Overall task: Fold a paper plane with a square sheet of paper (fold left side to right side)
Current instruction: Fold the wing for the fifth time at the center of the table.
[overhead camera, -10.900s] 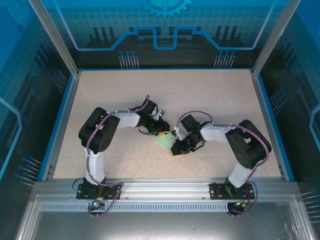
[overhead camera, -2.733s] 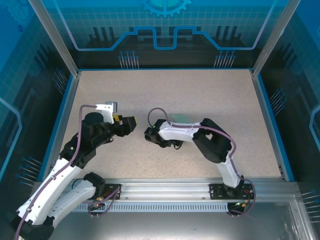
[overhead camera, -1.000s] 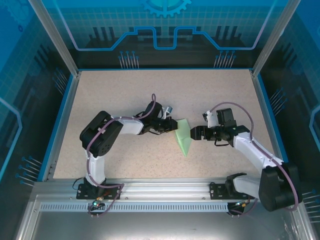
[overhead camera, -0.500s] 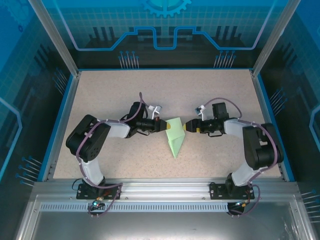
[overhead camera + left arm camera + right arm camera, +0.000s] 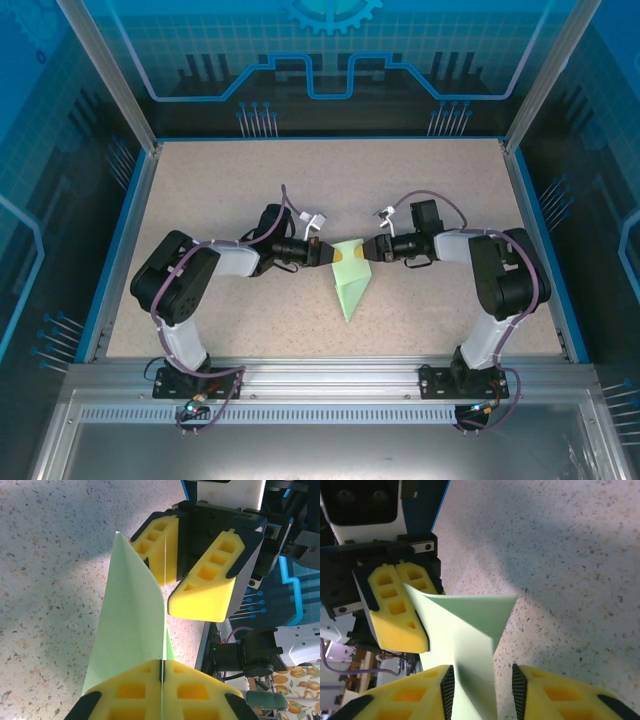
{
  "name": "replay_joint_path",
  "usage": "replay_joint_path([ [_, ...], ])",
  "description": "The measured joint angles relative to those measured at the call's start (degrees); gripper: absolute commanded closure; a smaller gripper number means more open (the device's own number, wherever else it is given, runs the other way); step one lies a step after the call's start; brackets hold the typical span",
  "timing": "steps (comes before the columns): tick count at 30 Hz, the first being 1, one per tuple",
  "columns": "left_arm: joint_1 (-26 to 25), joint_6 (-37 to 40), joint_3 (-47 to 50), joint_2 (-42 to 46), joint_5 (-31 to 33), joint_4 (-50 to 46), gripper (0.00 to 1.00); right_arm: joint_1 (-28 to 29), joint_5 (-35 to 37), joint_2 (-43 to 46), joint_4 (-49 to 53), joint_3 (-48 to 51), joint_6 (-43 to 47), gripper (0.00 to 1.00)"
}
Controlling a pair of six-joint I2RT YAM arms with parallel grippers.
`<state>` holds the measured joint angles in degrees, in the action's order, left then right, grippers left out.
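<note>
The square sheet of paper (image 5: 349, 286) is folded into a pale mint-green pointed dart, its tip toward the near edge of the table. The left gripper (image 5: 329, 254) is shut on the paper's wide upper end from the left; in the left wrist view its yellow pads (image 5: 130, 690) meet flat on the paper's edge (image 5: 132, 610). The right gripper (image 5: 365, 251) faces it from the right. Its jaws stand apart around the same end, and the paper (image 5: 470, 630) hangs in the gap between the pads (image 5: 420, 695) without being pinched.
The speckled beige table (image 5: 220, 190) is bounded by blue rails and glass walls. Both arms reach inward from the near rail (image 5: 330, 375), and their grippers nearly touch at the middle of the table.
The right gripper has moved left onto the paper's upper end and its jaws have opened wider around it. The left gripper has closed on the paper and lifted it.
</note>
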<state>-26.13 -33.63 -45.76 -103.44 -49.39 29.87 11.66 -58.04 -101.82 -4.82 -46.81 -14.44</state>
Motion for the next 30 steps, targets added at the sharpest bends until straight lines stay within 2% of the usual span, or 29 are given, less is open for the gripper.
replay_joint_path([
  [3, 0.0, 0.81, -0.02, 0.0, 0.02, -0.9, 0.92, -0.02, -0.04, 0.0, 0.87, -0.15, 0.59, 0.84],
  [4, 0.0, 1.05, -0.02, 0.0, 0.02, -1.27, 0.88, -0.02, -0.07, 0.0, 1.11, -0.2, 1.05, 0.88],
  [6, 0.0, 1.7, -0.04, 0.0, 0.09, -2.23, 0.7, -0.02, 0.13, 0.0, 2.14, -0.31, 1.46, 0.97],
  [8, 0.04, 2.93, -0.09, 0.0, 0.66, -3.43, 0.5, -0.02, 0.57, 0.0, 3.15, -0.37, 1.92, 1.0],
  [10, 0.09, 4.0, -0.13, 0.42, 2.19, -5.73, 0.41, -0.02, 1.18, 0.0, 4.02, -0.37, 2.08, 1.0],
  [14, 0.11, 7.41, 0.37, 6.08, 8.2, -12.5, 0.37, -0.02, 3.58, 0.31, 5.25, -0.28, 1.09, 1.0],
  [18, -1.64, 12.31, 0.68, 17.68, 17.97, -20.48, 0.36, -0.02, 6.95, 2.64, 6.05, 0.61, -1.57, 1.0],
  [20, -5.51, 14.8, 0.39, 23.1, 24.11, -24.76, 0.36, -0.02, 8.57, 3.8, 6.56, 0.87, -3.28, 1.0],
  [23, -14.97, 17.27, -1.27, 26.95, 33.33, -31.47, 0.36, -0.02, 11.06, 4.52, 7.67, 0.9, -6.03, 1.0],
  [27, -26.71, 17.49, -3.76, 25.86, 45.59, -39.26, 0.34, 0.42, 13.99, 4.55, 9.79, 0.85, -9.05, 1.0],
  [30, -33.42, 16.79, -7.78, 20.85, 53.7, -44.89, 0.33, 1.44, 15.91, 4.55, 11.47, 0.59, -10.78, 1.0],
])
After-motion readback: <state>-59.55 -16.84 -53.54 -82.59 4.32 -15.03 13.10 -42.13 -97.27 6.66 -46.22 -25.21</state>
